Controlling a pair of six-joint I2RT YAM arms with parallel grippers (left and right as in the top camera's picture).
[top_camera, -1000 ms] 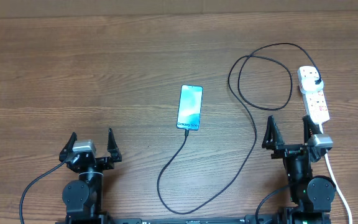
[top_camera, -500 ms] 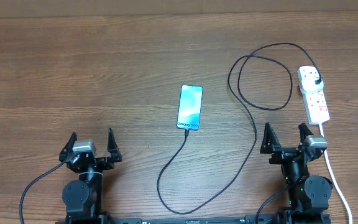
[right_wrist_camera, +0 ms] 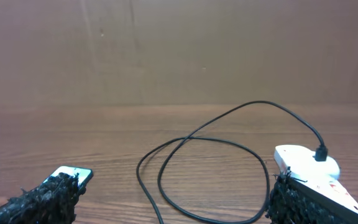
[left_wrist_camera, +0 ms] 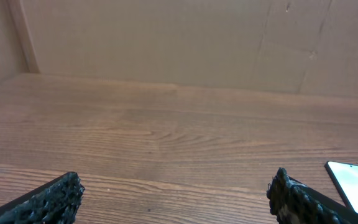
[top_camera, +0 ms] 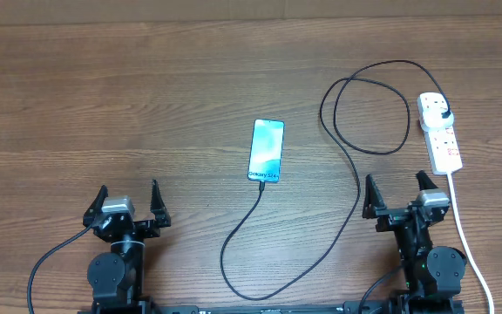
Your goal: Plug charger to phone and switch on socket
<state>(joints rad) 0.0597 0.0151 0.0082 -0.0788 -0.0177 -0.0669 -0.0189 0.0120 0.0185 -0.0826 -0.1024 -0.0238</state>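
**A:** What holds what on our counter?

**B:** Only the socket, far right. The black plug sits in its far outlet. From there the charger loops left, runs toward us and curls back up to the near end of the phone, which lies screen up at mid-counter. We cannot tell whether the tip is seated.

**A:** And our jaws?

**B:** The left jaws and right jaws are both spread wide and hold nothing. They sit at the near edge, the right jaws just beside the white cord.

**A:** Where do our views differ?

**B:** Overhead alone gives us the whole cable run and the white cord. Our left wrist catches only a phone corner. Our right wrist shows the loop and the plugged socket end.
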